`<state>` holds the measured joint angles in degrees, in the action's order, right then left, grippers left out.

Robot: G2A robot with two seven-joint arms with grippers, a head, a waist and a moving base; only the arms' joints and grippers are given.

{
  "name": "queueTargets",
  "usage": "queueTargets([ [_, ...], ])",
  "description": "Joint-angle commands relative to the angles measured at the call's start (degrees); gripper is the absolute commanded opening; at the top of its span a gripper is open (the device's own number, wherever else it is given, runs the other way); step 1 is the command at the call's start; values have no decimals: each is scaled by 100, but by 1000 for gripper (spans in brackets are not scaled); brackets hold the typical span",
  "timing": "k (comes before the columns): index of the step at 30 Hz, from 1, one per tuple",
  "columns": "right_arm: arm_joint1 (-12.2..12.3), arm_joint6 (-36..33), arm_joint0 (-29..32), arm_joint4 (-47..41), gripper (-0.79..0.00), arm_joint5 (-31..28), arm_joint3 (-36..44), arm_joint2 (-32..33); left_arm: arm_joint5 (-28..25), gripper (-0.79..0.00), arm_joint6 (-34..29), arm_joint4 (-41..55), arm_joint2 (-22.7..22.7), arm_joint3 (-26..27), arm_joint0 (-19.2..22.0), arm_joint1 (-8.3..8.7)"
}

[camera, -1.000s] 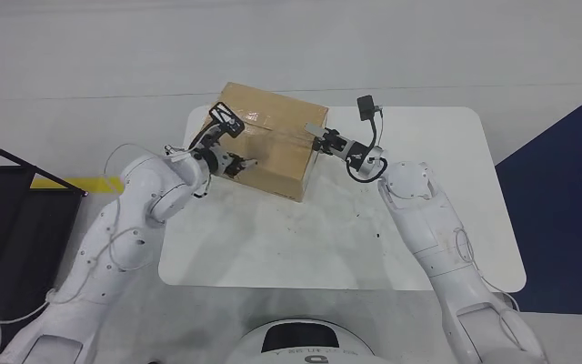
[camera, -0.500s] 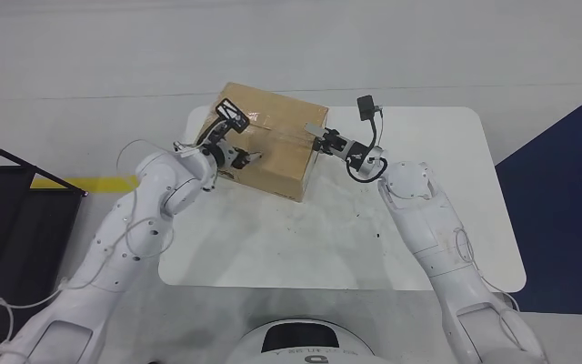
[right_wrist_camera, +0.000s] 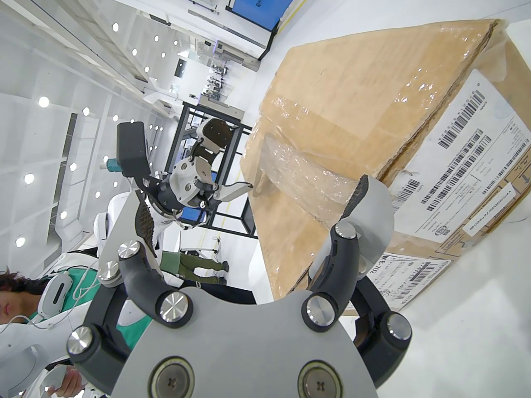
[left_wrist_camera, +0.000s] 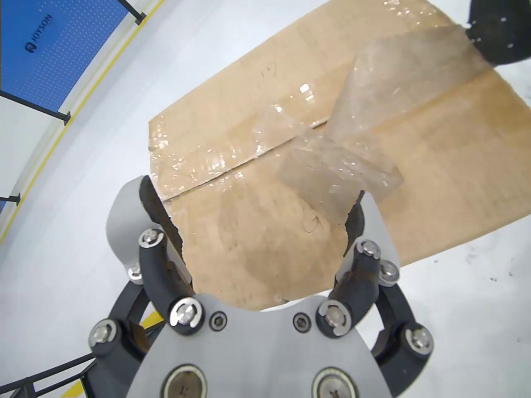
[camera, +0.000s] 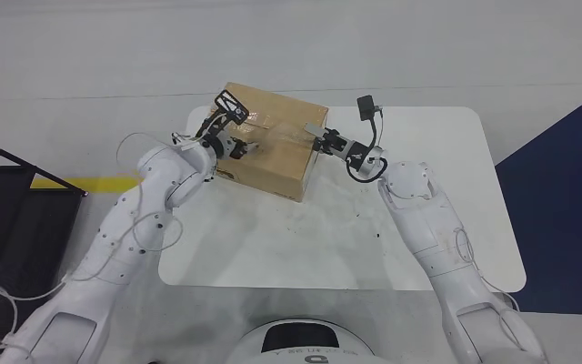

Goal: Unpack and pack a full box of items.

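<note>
At the far left corner of the desk point(camera: 409, 227) sits the cardboard box point(camera: 273, 150), flaps shut, its clear tape point(left_wrist_camera: 373, 97) partly peeled. The left pincer point(left_wrist_camera: 253, 194) and right pincer point(camera: 318, 139) both gape at its top. Unpacking seems barely begun.

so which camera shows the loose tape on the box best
The left wrist view: the clear tape sits mid-frame, lifted off the seam of the box. The right wrist view sees the tape low along the box top, crumpled. The top view gives a faint sheen.
</note>
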<state>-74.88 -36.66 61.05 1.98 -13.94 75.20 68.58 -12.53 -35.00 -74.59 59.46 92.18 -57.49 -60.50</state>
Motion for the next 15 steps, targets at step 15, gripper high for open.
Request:
queueTargets([
  [15,0,0,0,0,0,0,0,0,720,-683,263,34,1399,-620,-2,101],
])
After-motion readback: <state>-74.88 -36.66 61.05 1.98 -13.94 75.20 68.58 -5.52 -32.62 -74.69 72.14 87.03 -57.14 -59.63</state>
